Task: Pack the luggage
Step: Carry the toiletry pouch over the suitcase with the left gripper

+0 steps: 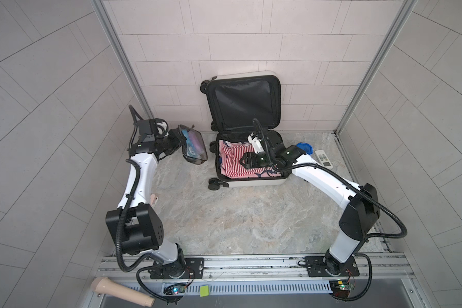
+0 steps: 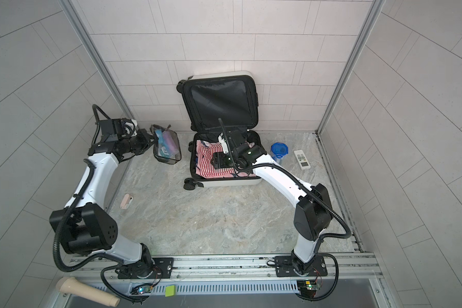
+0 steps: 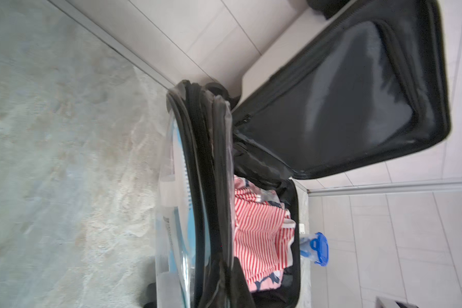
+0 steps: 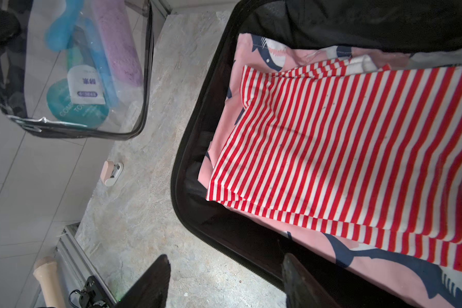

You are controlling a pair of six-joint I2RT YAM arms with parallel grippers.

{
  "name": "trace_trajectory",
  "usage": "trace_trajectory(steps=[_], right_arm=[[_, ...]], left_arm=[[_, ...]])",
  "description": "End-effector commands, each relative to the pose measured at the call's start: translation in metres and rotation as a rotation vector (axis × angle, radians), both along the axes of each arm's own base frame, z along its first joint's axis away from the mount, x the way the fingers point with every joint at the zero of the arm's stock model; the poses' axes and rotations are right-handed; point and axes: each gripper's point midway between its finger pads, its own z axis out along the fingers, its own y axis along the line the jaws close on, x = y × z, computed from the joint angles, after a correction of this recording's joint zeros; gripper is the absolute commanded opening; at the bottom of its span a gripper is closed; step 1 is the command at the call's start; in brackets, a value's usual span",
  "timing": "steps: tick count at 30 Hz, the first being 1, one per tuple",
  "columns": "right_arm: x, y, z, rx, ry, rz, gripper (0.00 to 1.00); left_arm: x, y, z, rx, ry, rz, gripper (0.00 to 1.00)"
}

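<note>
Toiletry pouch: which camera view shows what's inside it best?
The right wrist view: the toiletry pouch fills a corner there, and its clear side shows blue, purple and teal items. In both top views the pouch is small, gripped by the left gripper. The left wrist view shows it edge-on and blurred.
</note>
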Motion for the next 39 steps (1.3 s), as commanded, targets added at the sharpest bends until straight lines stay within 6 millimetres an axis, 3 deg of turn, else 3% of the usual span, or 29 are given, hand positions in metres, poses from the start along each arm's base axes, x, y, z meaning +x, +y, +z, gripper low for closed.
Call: trace_trajectory(steps=[1, 6, 11, 17, 26, 35, 39], right_arm=[[0.009, -0.006, 0.019, 0.114, 0.01, -0.027, 0.69], [0.033, -0.018, 0.026, 0.274, 0.053, -0.081, 0.71], [0.057, -0.02, 0.035, 0.453, 0.079, -0.118, 0.72], [0.072, -0.018, 0.048, 0.564, 0.072, -0.148, 0.73], [0.085, -0.018, 0.051, 0.69, 0.079, -0.172, 0.72], [0.09, -0.014, 0.045, 0.718, 0.093, -0.176, 0.71], [0.093, -0.011, 0.053, 0.766, 0.086, -0.167, 0.64]], left_arm=[[-0.003, -0.033, 0.051, -0.039, -0.124, -0.082, 0.0], [-0.002, -0.08, 0.068, -0.099, -0.157, -0.166, 0.0], [-0.001, -0.127, 0.073, -0.147, -0.161, -0.238, 0.0], [0.003, -0.163, 0.077, -0.219, -0.169, -0.283, 0.0], [0.01, -0.186, 0.078, -0.312, -0.179, -0.301, 0.0], [0.011, -0.194, 0.08, -0.332, -0.179, -0.315, 0.0], [0.011, -0.195, 0.074, -0.331, -0.166, -0.314, 0.0]])
